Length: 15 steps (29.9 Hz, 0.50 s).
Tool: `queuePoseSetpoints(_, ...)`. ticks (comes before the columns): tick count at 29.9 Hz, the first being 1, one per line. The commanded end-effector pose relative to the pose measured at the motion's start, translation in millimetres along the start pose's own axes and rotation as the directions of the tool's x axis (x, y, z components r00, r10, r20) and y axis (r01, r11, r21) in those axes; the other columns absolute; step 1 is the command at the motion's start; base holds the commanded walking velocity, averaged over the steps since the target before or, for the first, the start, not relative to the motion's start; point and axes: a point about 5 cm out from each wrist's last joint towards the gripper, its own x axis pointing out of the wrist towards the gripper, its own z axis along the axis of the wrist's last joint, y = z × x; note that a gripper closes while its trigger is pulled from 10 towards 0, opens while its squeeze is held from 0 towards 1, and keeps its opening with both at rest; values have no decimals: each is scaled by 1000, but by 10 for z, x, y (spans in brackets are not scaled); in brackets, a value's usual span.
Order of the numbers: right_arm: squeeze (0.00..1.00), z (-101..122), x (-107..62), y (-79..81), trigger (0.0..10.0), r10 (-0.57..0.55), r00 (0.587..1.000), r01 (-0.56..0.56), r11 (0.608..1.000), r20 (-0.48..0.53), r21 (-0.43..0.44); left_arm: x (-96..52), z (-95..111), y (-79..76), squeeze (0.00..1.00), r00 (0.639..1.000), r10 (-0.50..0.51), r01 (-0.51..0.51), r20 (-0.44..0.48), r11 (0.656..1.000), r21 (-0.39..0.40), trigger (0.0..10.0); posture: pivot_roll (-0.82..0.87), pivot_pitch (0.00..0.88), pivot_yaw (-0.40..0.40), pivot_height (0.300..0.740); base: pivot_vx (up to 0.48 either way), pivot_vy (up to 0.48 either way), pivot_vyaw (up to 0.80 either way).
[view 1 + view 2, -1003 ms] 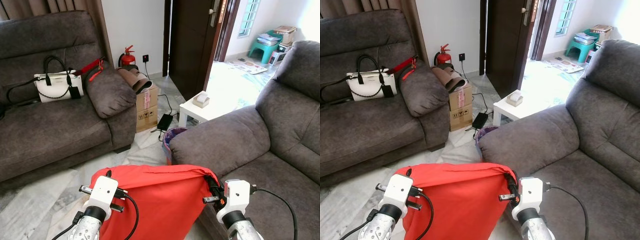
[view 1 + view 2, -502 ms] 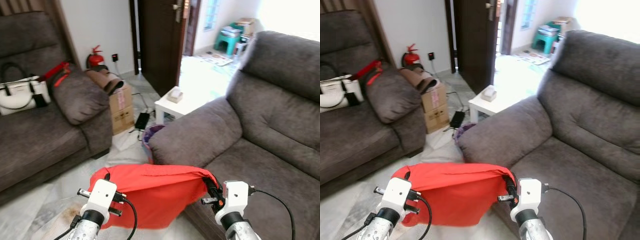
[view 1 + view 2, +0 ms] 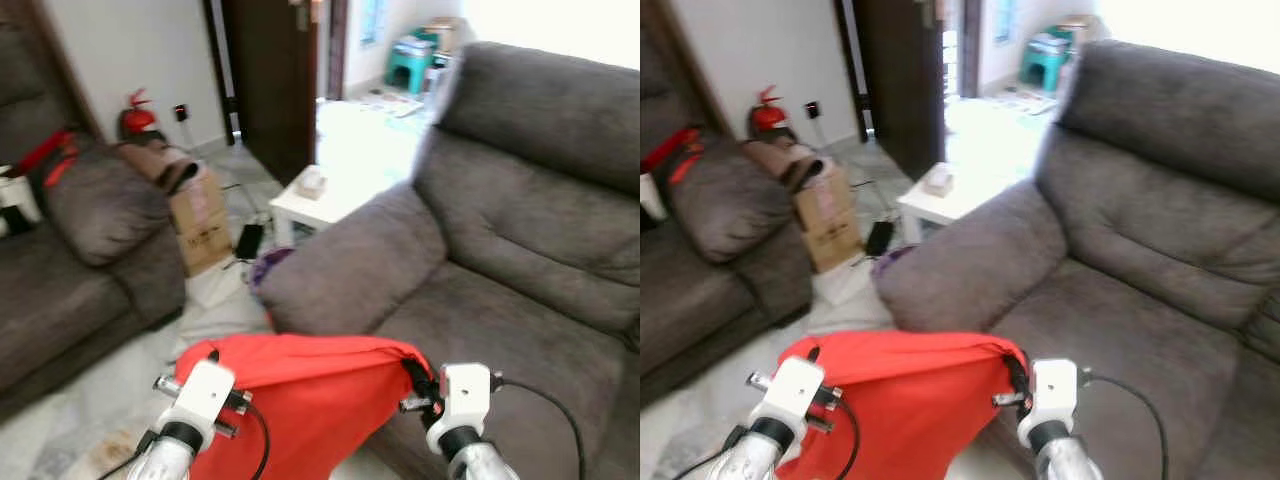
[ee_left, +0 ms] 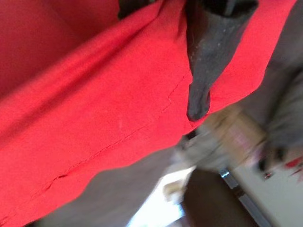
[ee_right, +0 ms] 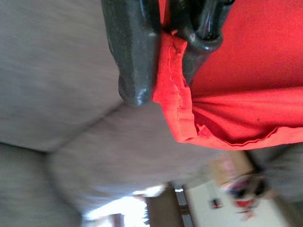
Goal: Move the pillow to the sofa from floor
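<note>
Daylight pours through the far doorway (image 3: pixel 350 60), blowing out the floor and the top right corner to white glare, while motion blur softens the sofa (image 3: pixel 520 240) and both wrist views' backgrounds.

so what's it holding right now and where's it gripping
The red pillow, held by both grippers at its top edge: the left gripper at the upper left corner, the right gripper pinching the upper right corner seam. It hangs in front of the sofa.

Both arms raised forward, left gripper (image 3: pixel 213 355) and right gripper (image 3: pixel 412 373) apparently clamped tight.
</note>
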Motion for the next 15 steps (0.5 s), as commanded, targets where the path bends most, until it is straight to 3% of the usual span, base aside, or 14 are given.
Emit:
queuePoseSetpoints(1, 0, 99, -99, -415, 10000, -226, 973, 226, 974, 46, 18, -78, -62, 344, 0, 991, 132, -132, -17, 991, 23, 10000, 17, 0, 37, 740, 0, 0, -738)
queuePoseSetpoints(15, 0, 114, -96, -454, 10000, -248, 968, 248, 969, 42, 12, -49, -30, 322, 0, 993, 117, -117, 4, 993, 6, 10000, 18, 0, 32, 740, 0, 0, -735)
